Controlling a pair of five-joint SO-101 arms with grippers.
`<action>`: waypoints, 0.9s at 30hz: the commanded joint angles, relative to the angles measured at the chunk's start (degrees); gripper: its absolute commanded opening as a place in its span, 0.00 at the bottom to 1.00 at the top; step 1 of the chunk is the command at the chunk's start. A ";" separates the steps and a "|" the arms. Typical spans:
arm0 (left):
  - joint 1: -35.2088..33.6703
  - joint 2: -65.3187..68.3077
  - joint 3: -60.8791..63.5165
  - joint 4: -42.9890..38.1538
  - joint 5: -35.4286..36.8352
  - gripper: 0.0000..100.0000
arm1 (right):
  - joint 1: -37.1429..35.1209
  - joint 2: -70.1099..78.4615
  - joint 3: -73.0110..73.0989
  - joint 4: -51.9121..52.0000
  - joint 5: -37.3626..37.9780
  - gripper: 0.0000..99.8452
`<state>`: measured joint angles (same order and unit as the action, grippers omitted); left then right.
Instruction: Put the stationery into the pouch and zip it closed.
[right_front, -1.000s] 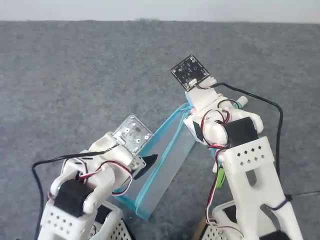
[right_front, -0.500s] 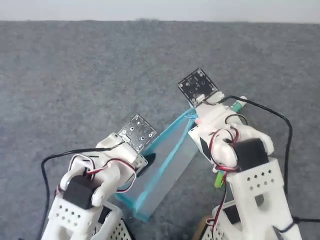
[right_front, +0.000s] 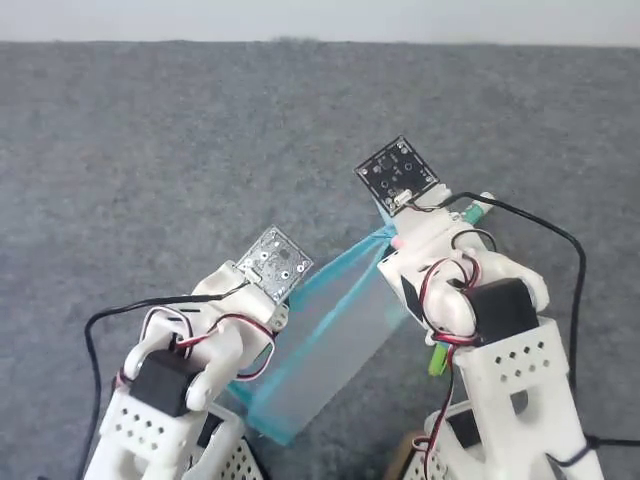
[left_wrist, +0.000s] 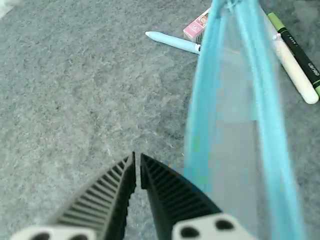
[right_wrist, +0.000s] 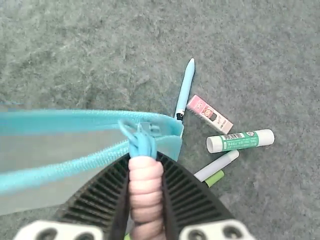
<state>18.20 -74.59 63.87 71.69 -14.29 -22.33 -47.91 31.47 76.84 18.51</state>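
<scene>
The translucent blue pouch (right_front: 330, 350) lies tilted between the two arms. My right gripper (right_wrist: 145, 167) is shut on the pink coil charm (right_wrist: 145, 185) tied to the zipper pull (right_wrist: 139, 136) at the pouch's far end. My left gripper (left_wrist: 137, 162) is shut with nothing in it, just beside the pouch's long edge (left_wrist: 200, 120). On the carpet past the pouch's end lie a light blue pen (right_wrist: 185, 87), a pink eraser (right_wrist: 209, 114), a green-and-white glue stick (right_wrist: 240, 141), a white marker (right_wrist: 216, 166) and a green marker (right_wrist: 214, 178).
Grey carpet (right_front: 160, 150) covers the table, with open room to the far side and left. The two arm bases (right_front: 150, 420) (right_front: 515, 400) stand close to the pouch at the near edge. Cables (right_front: 560, 240) loop off the right arm.
The right gripper drew the zipper end a little to the right and nearer. The pouch's mouth has narrowed and its side now lies flatter. The left finger seen earlier at the pouch's edge is off it.
</scene>
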 joint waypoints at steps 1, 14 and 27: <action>0.09 -0.70 -5.41 0.88 -0.70 0.10 | 0.31 -3.30 1.41 -0.13 0.62 0.01; 0.35 -0.44 -21.58 15.82 -0.35 0.26 | 0.40 -32.13 24.09 -6.99 1.76 0.01; 7.91 -0.53 -9.19 14.33 -0.70 0.22 | 0.48 -36.35 26.46 -4.70 2.20 0.01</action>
<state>25.85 -75.12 54.37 87.16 -14.29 -22.33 -83.08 58.46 72.18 19.47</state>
